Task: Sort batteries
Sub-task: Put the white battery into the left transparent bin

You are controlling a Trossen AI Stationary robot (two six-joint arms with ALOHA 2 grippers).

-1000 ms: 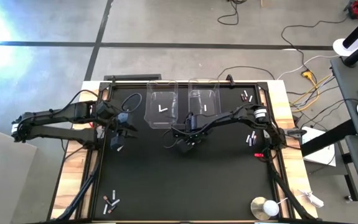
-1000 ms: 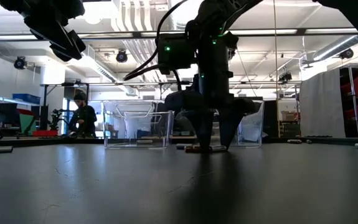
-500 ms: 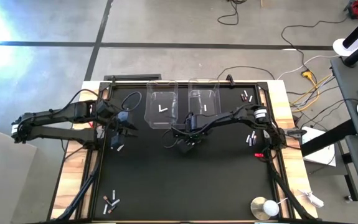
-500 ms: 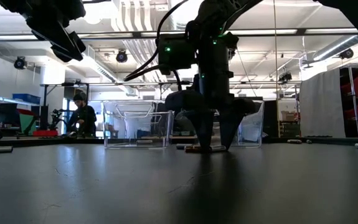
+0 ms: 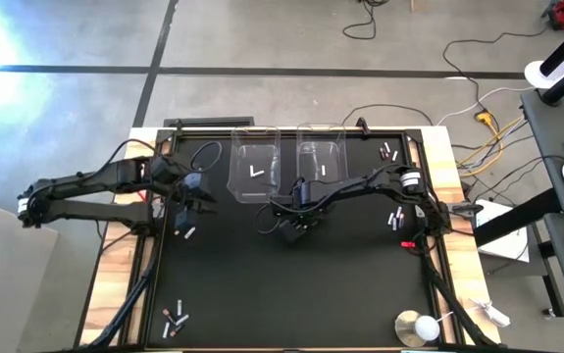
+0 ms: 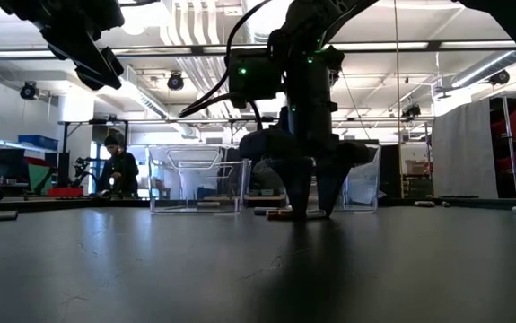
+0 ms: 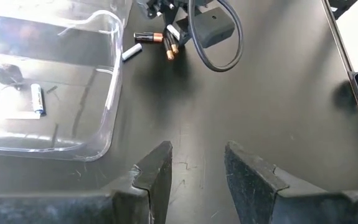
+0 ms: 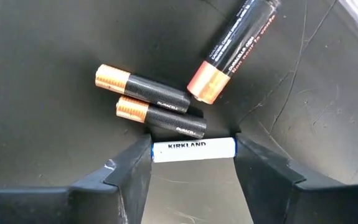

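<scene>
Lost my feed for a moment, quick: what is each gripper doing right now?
Left gripper: open, empty, above the black table.
Right gripper: down on the table, closed on a white cylindrical battery.

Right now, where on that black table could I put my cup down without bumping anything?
The wide bare stretch of mat in front of the right gripper, between the corner batteries and the metal disc. It is crowded near the clear bins and both arms.
</scene>
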